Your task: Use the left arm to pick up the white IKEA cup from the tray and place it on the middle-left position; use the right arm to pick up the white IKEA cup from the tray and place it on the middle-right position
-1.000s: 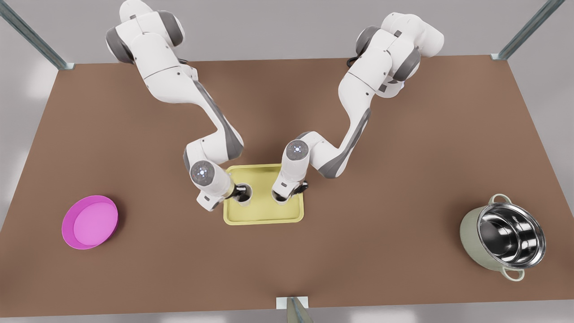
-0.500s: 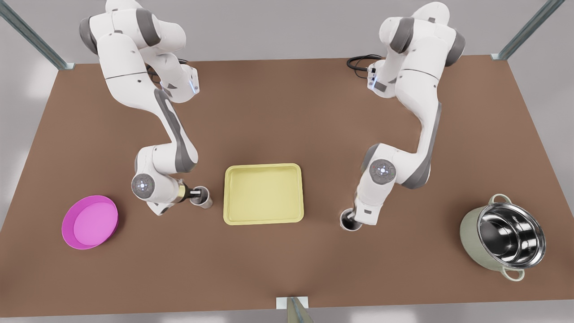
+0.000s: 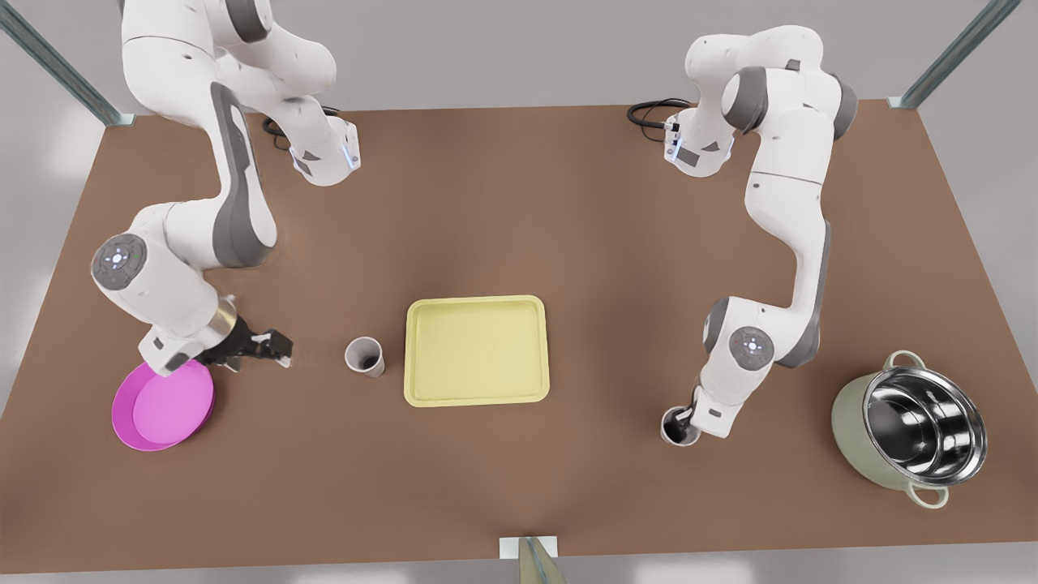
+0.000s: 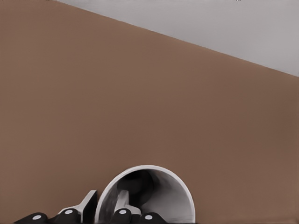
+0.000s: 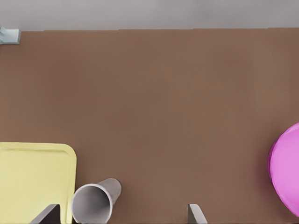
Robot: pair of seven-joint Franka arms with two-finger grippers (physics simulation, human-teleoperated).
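Brown tabletop (image 3: 519, 203): first white cup (image 3: 364, 356) stands upright, mouth up, at 9 o'clock of the tray (image 3: 477, 300). Right gripper (image 3: 268, 350) gapes wide beyond it. Left gripper (image 3: 688, 418) pinches the second cup (image 3: 671, 431) by its wall at 4 o'clock.

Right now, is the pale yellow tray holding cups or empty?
Empty: the tray is bare; one white cup stands beside it, second cup at left gripper.

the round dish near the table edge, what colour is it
Bright pink dish, magenta on its outer wall; it shows best in the front view.
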